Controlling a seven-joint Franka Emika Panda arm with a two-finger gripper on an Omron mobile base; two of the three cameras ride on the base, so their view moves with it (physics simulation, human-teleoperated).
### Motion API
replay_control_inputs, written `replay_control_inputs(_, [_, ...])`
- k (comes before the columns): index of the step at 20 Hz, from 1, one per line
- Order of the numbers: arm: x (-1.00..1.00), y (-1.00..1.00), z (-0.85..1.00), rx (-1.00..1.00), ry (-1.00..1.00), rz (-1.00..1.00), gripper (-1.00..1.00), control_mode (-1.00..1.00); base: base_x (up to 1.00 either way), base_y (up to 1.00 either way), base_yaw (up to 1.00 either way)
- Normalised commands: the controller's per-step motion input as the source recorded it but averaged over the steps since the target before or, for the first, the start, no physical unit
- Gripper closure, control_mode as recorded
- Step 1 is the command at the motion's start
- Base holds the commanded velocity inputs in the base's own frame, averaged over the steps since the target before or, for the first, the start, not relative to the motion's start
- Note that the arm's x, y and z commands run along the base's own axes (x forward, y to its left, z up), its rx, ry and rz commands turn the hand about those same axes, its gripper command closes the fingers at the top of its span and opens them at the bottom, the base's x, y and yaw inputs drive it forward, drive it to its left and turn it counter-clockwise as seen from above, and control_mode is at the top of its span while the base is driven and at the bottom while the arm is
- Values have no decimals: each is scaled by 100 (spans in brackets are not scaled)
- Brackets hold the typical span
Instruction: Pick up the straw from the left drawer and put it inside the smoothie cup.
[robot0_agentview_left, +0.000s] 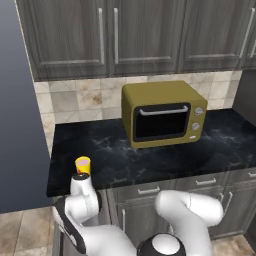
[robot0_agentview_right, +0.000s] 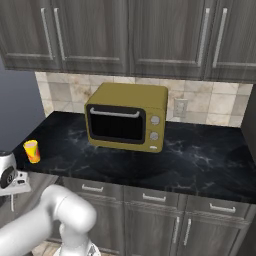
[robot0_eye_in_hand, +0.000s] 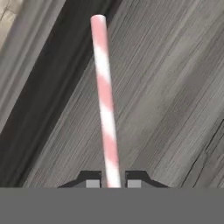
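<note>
The straw (robot0_eye_in_hand: 105, 87), a thin stick striped pink and white, runs straight up from between my fingertips in the hand view. My gripper (robot0_eye_in_hand: 113, 181) is shut on its lower end. Behind it lies the grey wood-grain floor of the left drawer (robot0_eye_in_hand: 170, 83), with a dark gap and a paler wall along the upper left. The smoothie cup (robot0_agentview_left: 82, 165), small and yellow with red marks, stands upright near the counter's front left corner. It appears again as the smoothie cup (robot0_agentview_right: 32, 151) in the right base view. My arm (robot0_agentview_left: 82, 197) bends down just in front of and below the cup.
An olive-yellow microwave (robot0_agentview_left: 164, 114) stands at the back middle of the black marble counter (robot0_agentview_left: 220, 145). Narrow grey drawers with short handles (robot0_agentview_right: 154, 198) run under the counter. Wall cabinets (robot0_agentview_left: 145, 35) hang overhead, and a dark tall panel (robot0_agentview_left: 17, 125) closes the left side.
</note>
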Motion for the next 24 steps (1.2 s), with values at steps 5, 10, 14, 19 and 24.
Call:
replay_control_inputs(5, [-57, -3, 100, 0, -17, 0, 100, -100, 0, 0, 0])
replay_control_inputs(10, [-45, -22, 100, -2, -24, -2, 100, -100, 0, 0, 0])
replay_control_inputs(14, [-15, -42, 100, -1, -35, -6, 100, -100, 0, 0, 0])
replay_control_inputs(19, [0, -43, 100, 0, -41, -10, 100, -100, 0, 0, 0])
replay_control_inputs(24, [0, -37, 97, 0, -41, -11, 100, -100, 0, 0, 0])
